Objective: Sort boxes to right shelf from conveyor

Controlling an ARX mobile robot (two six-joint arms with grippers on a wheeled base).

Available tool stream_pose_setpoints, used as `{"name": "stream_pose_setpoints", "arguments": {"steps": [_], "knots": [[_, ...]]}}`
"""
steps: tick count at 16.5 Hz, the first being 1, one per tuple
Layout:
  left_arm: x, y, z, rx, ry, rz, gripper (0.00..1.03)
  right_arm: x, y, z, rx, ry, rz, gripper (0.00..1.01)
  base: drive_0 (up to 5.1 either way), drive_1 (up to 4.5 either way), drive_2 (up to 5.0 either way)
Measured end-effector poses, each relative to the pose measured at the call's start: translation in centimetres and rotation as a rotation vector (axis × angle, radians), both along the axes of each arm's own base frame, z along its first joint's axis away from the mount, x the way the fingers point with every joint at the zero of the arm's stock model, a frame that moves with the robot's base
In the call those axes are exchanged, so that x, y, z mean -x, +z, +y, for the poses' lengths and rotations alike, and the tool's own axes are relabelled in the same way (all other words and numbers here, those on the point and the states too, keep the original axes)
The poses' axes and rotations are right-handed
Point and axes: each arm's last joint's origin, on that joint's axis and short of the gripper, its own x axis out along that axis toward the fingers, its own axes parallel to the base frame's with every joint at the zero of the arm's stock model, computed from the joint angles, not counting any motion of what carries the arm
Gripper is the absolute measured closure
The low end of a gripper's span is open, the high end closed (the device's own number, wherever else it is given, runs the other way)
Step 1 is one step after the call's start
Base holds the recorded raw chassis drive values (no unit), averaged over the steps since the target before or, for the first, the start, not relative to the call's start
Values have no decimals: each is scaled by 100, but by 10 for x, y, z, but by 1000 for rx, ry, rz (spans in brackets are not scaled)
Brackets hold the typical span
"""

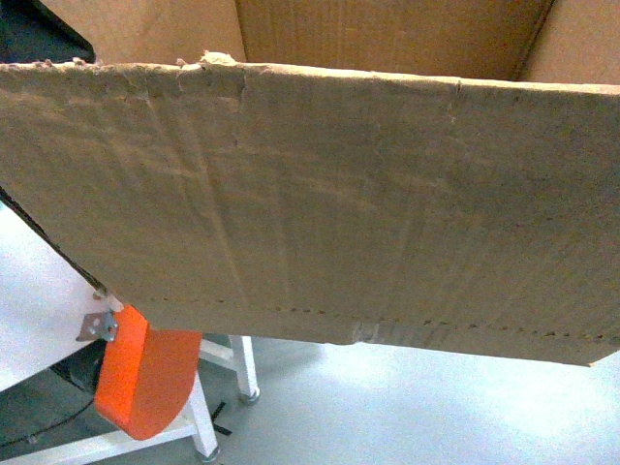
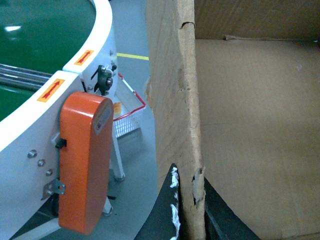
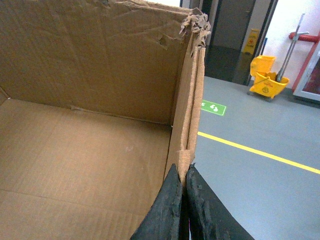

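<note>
Big empty cardboard box (image 1: pixel 320 203) is held off the floor filling the head view, conveyor (image 2: pixel 35 45) at 9 o'clock, left gripper (image 2: pixel 189 210) and right gripper (image 3: pixel 184 210) each pinching an opposite torn wall: probably light, floppy, tear-prone, best gripped low.

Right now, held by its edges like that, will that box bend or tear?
The box looks empty, so probably light. Each gripper, left and right, pinches one thin wall; those may flex. The ragged rim suggests tearing is possible.
</note>
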Motion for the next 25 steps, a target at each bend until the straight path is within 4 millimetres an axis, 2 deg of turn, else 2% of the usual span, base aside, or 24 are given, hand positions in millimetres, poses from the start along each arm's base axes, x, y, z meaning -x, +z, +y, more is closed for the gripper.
{"name": "stream_pose_setpoints", "arguments": {"steps": [25], "knots": [[0, 0, 0, 0, 0, 0, 101, 0, 0, 0, 0, 0, 0, 99, -164, -164, -164]]}}
